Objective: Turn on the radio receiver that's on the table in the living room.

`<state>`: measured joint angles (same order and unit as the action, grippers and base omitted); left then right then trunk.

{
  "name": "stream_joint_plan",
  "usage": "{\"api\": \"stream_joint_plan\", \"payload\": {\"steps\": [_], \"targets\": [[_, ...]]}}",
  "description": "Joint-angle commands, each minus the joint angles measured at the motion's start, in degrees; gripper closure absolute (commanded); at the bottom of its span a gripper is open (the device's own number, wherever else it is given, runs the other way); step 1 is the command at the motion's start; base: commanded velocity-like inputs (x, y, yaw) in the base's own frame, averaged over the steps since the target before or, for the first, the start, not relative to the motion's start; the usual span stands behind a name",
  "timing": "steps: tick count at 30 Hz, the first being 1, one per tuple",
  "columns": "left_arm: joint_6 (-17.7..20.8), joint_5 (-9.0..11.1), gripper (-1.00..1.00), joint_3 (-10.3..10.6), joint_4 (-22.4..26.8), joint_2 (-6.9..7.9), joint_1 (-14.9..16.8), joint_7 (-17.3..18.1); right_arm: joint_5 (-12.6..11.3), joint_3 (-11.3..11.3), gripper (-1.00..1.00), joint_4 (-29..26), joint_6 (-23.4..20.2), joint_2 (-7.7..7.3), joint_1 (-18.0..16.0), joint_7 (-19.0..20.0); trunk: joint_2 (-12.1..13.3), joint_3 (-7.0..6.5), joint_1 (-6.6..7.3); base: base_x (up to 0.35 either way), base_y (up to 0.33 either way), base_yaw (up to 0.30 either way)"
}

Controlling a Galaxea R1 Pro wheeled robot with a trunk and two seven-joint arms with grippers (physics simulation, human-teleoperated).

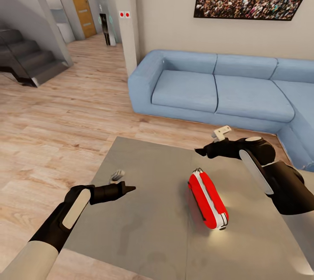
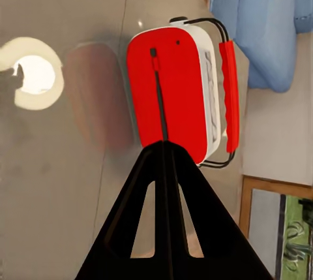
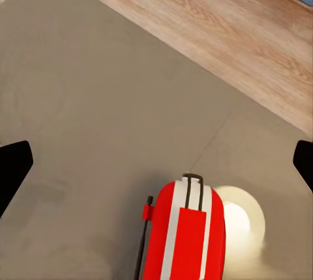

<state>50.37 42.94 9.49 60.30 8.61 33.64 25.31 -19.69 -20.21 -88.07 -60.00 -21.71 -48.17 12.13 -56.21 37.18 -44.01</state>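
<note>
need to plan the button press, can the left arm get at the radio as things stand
Probably yes. The left gripper, fingers shut, points at the radio receiver across bare table, with nothing between them. The right gripper hangs behind the radio, off that path.

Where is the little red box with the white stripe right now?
The small red radio receiver with a white rim stands on edge on the glossy grey table, between the left gripper and right gripper, before the blue sofa.

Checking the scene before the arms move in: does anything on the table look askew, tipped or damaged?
Nothing looks damaged or spilled. The radio receiver stands on its edge on the table, set at a slant to the table's sides; otherwise nothing stands out.
</note>
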Motion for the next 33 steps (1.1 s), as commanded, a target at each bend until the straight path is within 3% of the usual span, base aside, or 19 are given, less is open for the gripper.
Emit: {"api": "stream_joint_plan", "payload": {"steps": [1,9,16,25,33], "targets": [[0.0,0.0,1.00,0.0,0.0,0.00,0.0,0.0,0.0,0.0,-1.00,0.0,0.0,0.00,0.0,0.0,0.0,-0.09,0.00,0.000,0.000,0.115],[0.0,0.0,1.00,0.0,0.4,0.00,0.0,0.0,0.0,0.0,-1.00,0.0,0.0,0.00,0.0,0.1,0.0,-0.44,0.00,-0.006,0.000,0.058],[0.6,-0.7,1.00,0.4,7.1,0.00,0.0,-0.3,0.0,0.0,-1.00,0.0,0.0,0.00,0.0,0.1,0.0,-0.45,0.00,-0.293,0.000,0.001],[0.7,-0.8,1.00,0.5,7.3,0.00,0.0,-0.4,0.0,0.0,-1.00,0.0,0.0,0.00,0.0,0.1,0.0,-0.45,0.00,-0.333,0.000,0.000],[0.6,-0.8,1.00,0.5,7.0,-0.07,0.0,-0.4,0.0,0.0,-1.00,0.1,0.0,0.00,0.0,0.1,0.0,-1.02,0.00,-0.039,0.000,0.000]]}}
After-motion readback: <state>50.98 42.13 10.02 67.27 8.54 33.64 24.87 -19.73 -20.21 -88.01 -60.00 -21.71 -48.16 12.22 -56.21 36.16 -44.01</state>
